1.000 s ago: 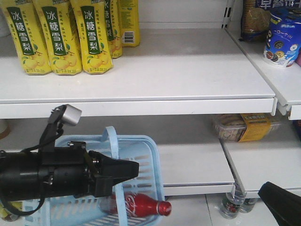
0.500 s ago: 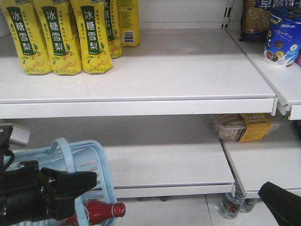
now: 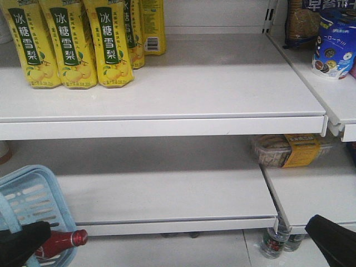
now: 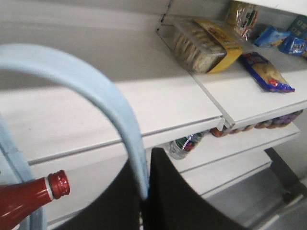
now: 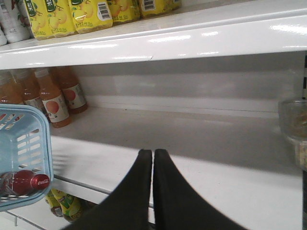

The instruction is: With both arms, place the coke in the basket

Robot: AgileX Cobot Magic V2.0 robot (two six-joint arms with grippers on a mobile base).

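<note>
Across most of the front frame run white store shelves (image 3: 183, 83); five yellow bottles (image 3: 72, 44) stand upper left. At lower left one coke (image 3: 64, 243) lies inside one basket (image 3: 33, 192). Left gripper (image 4: 146, 189) pinches the basket handle (image 4: 96, 91); right gripper (image 5: 152, 163) is pressed together, empty.

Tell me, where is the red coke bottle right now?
The coke lies on its side in the blue basket, at the bottom left of the front view, its red cap poking over the rim just below the lower shelf.
</note>
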